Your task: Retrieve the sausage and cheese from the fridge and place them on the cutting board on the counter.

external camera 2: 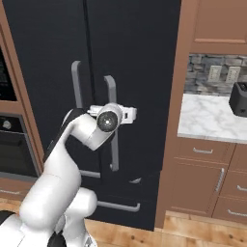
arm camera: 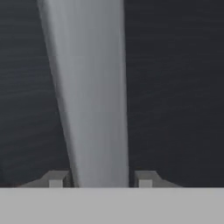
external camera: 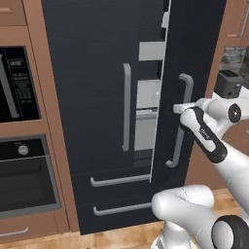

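The fridge [external camera: 97, 97] is standing tall and matte black between the brown cabinet frames, and its right door [external camera: 189, 58] is hanging slightly ajar, so a narrow strip of pale shelves [external camera: 150, 92] is showing through the gap beside the jaws. The gripper [arm camera: 100, 181] is pressing up against the grey bar handle [arm camera: 89, 87] of that right door; in the hand view the bar is running straight up between the two light grey finger tips [arm camera: 56, 179], one sitting just on each side of it, so the jaws are standing closed around the handle and gripping it. In the left base view the gripper [external camera: 181, 109] is meeting the handle [external camera: 186, 92] near its upper part, with the left door's handle [external camera: 127, 107] hanging just across the gap. From the right base view the gripper [external camera 2: 126, 114] is sitting against the same bar [external camera 2: 112, 96]. A wall oven [external camera: 22, 170] is sitting well off to the left. Its control panel is carrying small markings, too blurred to read. A dark toaster [external camera: 227, 82] is resting on the wall counter [external camera 2: 207, 120] to the right. No readable writing is showing anywhere.
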